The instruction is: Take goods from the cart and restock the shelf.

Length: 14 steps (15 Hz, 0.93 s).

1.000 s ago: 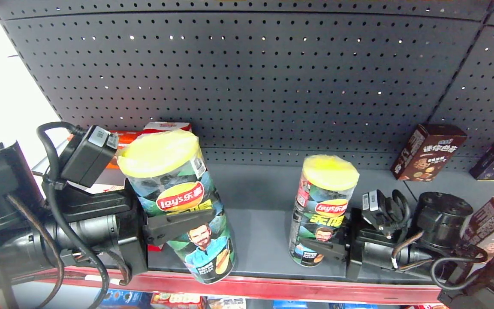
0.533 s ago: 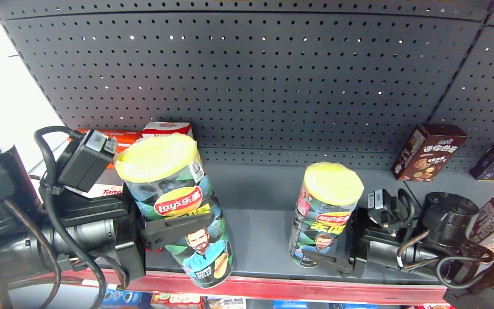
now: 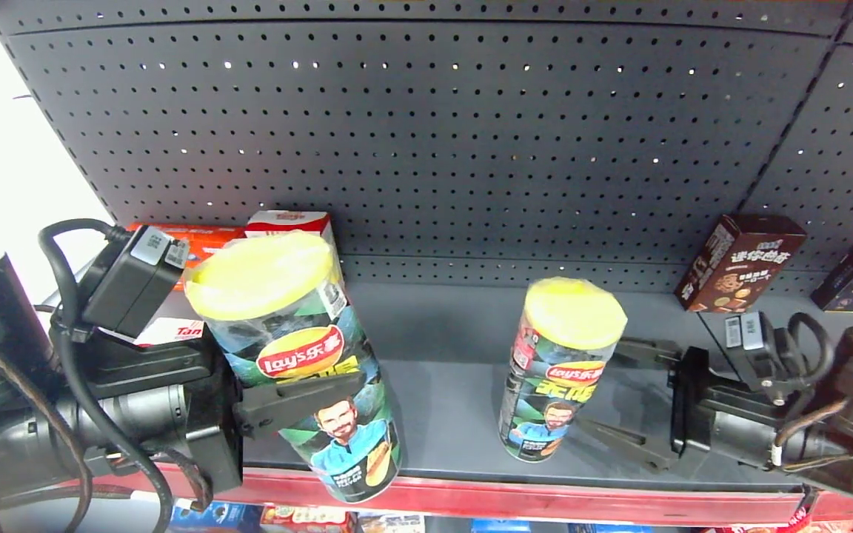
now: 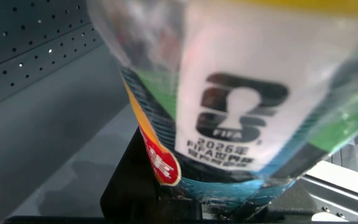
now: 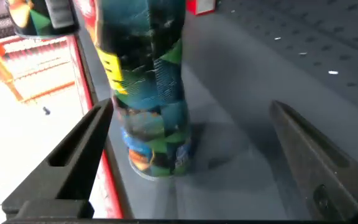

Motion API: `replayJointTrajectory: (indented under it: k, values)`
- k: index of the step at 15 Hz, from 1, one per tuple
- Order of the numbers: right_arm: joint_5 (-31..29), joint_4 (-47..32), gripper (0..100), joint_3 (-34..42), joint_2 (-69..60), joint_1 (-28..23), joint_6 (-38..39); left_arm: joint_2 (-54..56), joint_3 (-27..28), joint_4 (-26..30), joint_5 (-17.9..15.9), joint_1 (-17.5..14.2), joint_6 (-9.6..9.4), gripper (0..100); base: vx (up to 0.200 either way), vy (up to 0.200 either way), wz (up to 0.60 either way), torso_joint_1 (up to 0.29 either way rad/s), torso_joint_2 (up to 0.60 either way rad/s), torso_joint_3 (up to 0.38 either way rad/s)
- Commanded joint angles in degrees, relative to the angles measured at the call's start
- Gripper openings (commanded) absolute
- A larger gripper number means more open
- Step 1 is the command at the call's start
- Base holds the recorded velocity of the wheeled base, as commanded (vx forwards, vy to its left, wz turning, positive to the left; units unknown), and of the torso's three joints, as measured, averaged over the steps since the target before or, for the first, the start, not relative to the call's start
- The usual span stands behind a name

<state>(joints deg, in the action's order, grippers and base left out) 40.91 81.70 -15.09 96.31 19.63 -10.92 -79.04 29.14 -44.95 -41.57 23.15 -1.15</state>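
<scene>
At the red front lip of the shelf, the left end effector grips a tilted crisp can, base over the edge, probably waiting for a slot. Just inside, a second crisp can stands upright. The right end effector gapes wide beside it, not touching. Behind them the shelf is open back to a red-and-white box in the rear left corner and a brown biscuit box at the rear right.

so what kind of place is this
Probably a shop, or a mock-up of one: a shelf with a pegboard back and red front edge, one chip can standing on it, a second chip can held at its front, and snack boxes at the back.
</scene>
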Motion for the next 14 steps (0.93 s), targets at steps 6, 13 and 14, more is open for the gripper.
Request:
replayJointTrajectory:
  k: [6,13,14]
  values:
    - [-1.1,-13.94,100,6.04,-27.49,-5.74,1.17,1.0,-0.04,-0.05,0.09,0.23,0.0,0,0.0,0.0,0.0,0.0,0.0,0.0]
    - [-31.33,-59.03,100,8.24,-68.27,-13.65,2.13,1.88,2.42,0.12,0.26,-0.12,0.35,0,0.0,0.0,0.0,0.0,0.0,0.0]
    - [-37.48,-69.05,100,9.38,-78.38,-15.32,2.57,1.7,3.65,0.21,0.35,-0.03,0.35,0,0.0,0.0,0.0,0.0,0.0,0.0]
